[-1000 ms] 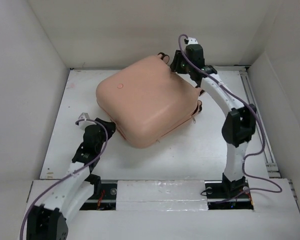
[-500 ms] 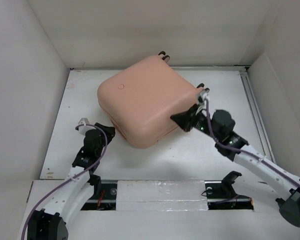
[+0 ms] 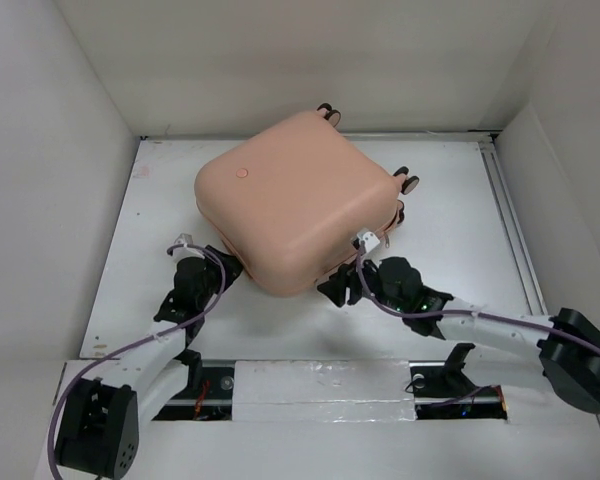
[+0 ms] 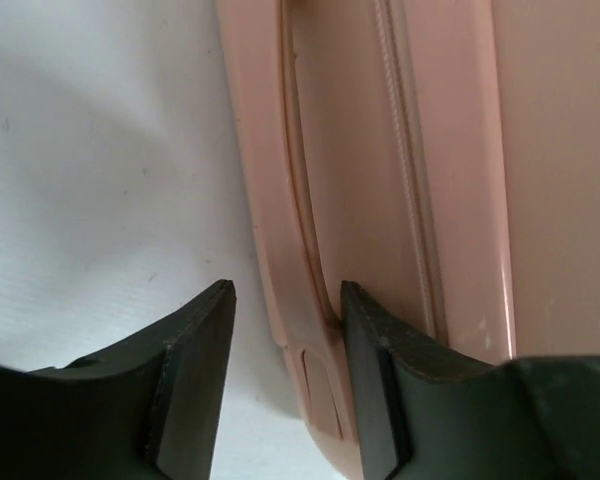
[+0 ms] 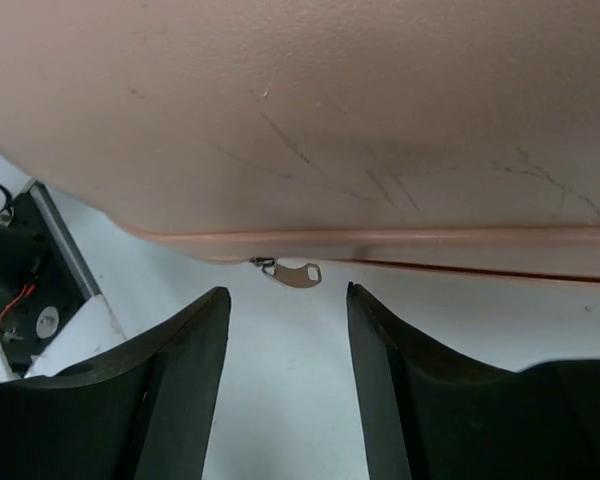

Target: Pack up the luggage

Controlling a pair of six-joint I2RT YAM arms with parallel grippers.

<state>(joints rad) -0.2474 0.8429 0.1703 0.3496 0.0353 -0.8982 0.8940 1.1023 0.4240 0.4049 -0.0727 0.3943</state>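
Right pincer [image 3: 332,290] has been swung from upper right to lower centre, spread wide at zip pull [image 5: 292,272] of shut luggage [image 3: 295,200]. Left pincer [image 3: 223,268] wide too, nothing held. Zipping judged next.

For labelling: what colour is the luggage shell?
Luggage: pale pink, best in the top external view.

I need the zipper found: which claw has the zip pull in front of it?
The right claw: a small silver zipper pull hangs at the seam of the pale pink hard-shell suitcase beyond its open jaws. The left claw faces only ridged shell.
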